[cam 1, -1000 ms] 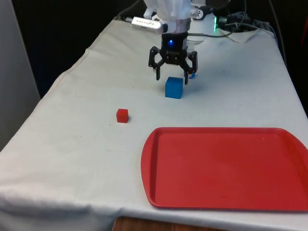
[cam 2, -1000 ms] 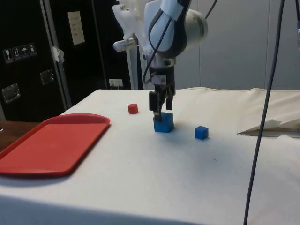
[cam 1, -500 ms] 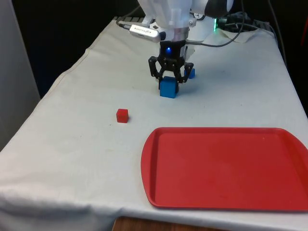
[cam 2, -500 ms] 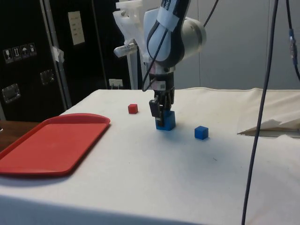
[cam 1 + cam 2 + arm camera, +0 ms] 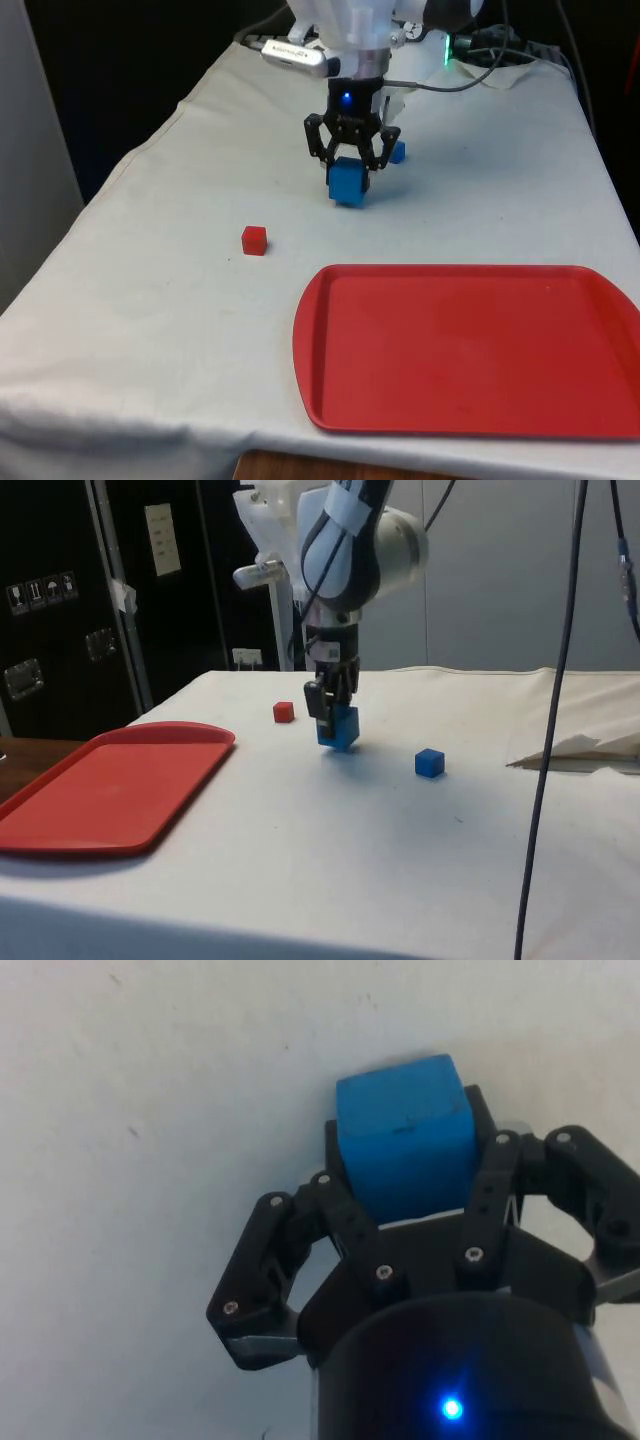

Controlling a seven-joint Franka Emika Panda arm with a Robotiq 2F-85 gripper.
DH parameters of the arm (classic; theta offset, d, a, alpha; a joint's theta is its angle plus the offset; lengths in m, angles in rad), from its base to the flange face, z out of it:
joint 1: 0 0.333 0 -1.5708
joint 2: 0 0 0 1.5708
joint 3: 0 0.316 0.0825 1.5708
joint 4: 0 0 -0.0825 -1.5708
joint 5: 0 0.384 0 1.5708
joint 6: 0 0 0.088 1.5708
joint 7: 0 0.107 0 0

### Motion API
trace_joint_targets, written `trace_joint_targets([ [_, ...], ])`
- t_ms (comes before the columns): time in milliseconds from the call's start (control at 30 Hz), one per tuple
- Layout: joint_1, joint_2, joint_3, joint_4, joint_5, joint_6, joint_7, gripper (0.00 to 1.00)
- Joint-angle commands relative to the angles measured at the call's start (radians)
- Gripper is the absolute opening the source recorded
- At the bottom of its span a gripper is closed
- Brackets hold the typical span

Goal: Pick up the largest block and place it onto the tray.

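Since a moment ago, the large blue block (image 5: 347, 184) is lifted, clamped by the gripper (image 5: 349, 170); it should be raised higher before the red tray (image 5: 470, 350).

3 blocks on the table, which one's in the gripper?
The large blue block, clamped in the gripper and tilted just above the cloth. The small blue block and the small red block sit untouched on the table.
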Motion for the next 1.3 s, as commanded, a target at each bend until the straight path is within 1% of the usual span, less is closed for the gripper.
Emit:
trace_joint_targets([
  [0, 0.01, -0.003, -0.015, 0.006, -0.016, -0.015, 0.014, 0.0],
  [67, 0.011, -0.005, -0.019, 0.013, -0.018, -0.022, 0.016, 0.0],
  [100, 0.001, -0.008, -0.004, 0.013, 0.0, -0.014, 0.0, 0.0],
  [133, 0.012, -0.01, -0.024, 0.027, -0.021, -0.037, 0.02, 0.0],
  [167, 0.013, -0.014, -0.027, 0.035, -0.023, -0.045, 0.023, 0.0],
  [267, 0.013, -0.022, -0.033, 0.056, -0.028, -0.067, 0.028, 0.0],
  [300, 0.013, -0.027, -0.036, 0.072, -0.032, -0.084, 0.033, 0.0],
  [367, 0.011, -0.031, -0.037, 0.088, -0.038, -0.1, 0.041, 0.0],
  [400, 0.002, -0.036, -0.022, 0.081, -0.019, -0.089, 0.021, 0.0],
  [433, 0.01, -0.032, -0.037, 0.097, -0.041, -0.108, 0.044, 0.0],
  [467, 0.01, -0.033, -0.037, 0.105, -0.042, -0.115, 0.046, 0.0],
  [500, 0.008, -0.033, -0.037, 0.123, -0.043, -0.129, 0.05, 0.0],
  [567, 0.008, -0.032, -0.037, 0.132, -0.043, -0.136, 0.051, 0.0],
  [633, 0.006, -0.03, -0.039, 0.159, -0.042, -0.157, 0.053, 0.0],
  [667, 0.001, -0.036, -0.029, 0.149, -0.028, -0.146, 0.038, 0.0],
  [700, 0.006, -0.029, -0.039, 0.169, -0.042, -0.164, 0.054, 0.0],
  [933, 0.004, -0.013, -0.042, 0.247, -0.039, -0.217, 0.063, 0.0],
  [967, 0.004, -0.01, -0.042, 0.256, -0.039, -0.221, 0.064, 0.0],
  [1000, 0.001, -0.016, -0.036, 0.25, -0.028, -0.213, 0.051, 0.0],
  [1033, 0.005, -0.006, -0.042, 0.268, -0.038, -0.228, 0.066, 0.0],
  [1067, 0.005, 0.003, -0.041, 0.291, -0.038, -0.241, 0.07, 0.0],
  [1133, 0.005, 0.007, -0.041, 0.301, -0.037, -0.246, 0.072, 0.0],
  [1167, 0.005, 0.019, -0.04, 0.327, -0.036, -0.259, 0.076, 0.0],
  [1267, 0.006, 0.037, -0.037, 0.365, -0.033, -0.277, 0.084, 0.0],
])
